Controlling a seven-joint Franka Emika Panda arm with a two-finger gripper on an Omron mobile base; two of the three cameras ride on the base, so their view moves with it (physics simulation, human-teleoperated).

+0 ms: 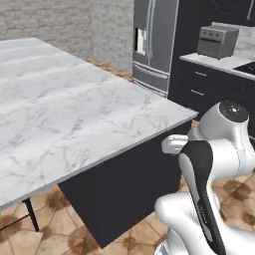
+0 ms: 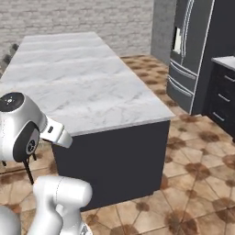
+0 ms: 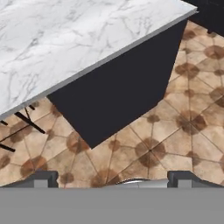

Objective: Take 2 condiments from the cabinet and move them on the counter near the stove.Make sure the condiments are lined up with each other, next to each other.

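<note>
Hand (image 3: 113, 179): fingers spread wide, holding nothing, above tiled floor (image 3: 175, 131) beside the island.
Island (image 1: 74, 109): bare marble top, black base.
Counter (image 1: 219, 63): beyond island, right of fridge (image 1: 154, 45), carrying a toaster oven (image 1: 217, 41); stove (image 1: 246, 68) corner at its right.

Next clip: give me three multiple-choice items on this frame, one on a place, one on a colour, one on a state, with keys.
1. Where does the toaster oven stand?
A. on the far counter
B. on the island
C. on the floor
2. What colour is the island's top?
A. black
B. white-grey marble
C. wood brown
3. How is the gripper?
A. shut on a bottle
B. open, holding nothing
C. shut, holding nothing
Key: 1 A, it sits on the counter beside the refrigerator; 2 B, veined pale slab; 3 B, fingertips stand wide apart over floor tiles.
</note>
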